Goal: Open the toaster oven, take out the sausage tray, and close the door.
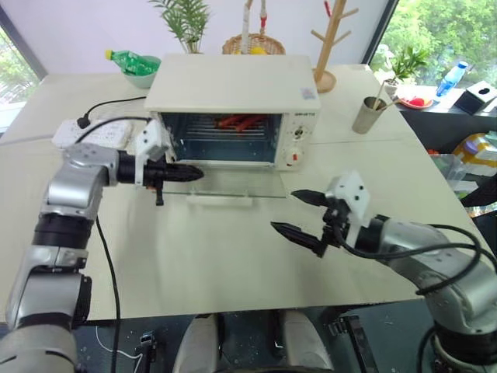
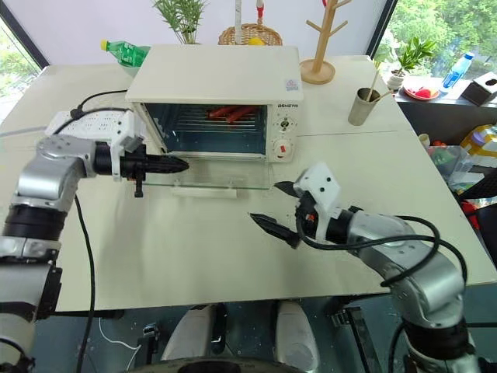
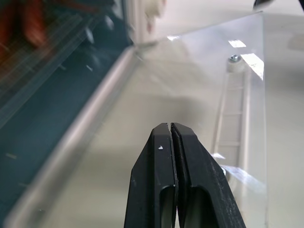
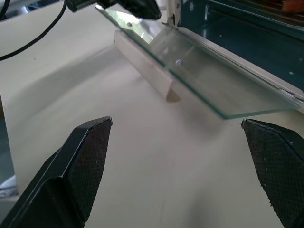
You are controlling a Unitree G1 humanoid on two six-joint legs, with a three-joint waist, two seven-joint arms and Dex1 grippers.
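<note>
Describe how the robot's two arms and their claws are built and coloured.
Both arms are silver-grey metal segments with black joint bands. Each wrist carries a white boxy housing ahead of a black claw with two tapered fingers: left claw, right claw. The right claw's pads have a fine dotted texture. Black cables loop along the right forearm, and one hangs beside the left arm.

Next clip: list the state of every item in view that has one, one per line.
Cream-white boxy toaster oven: open, on the table.
Clear glass door with white bar handle: folded down, about level.
Silver sausage tray: inside, red sausages on it.
Left hand: shut, empty, over the door.
Right hand: open, empty.
</note>
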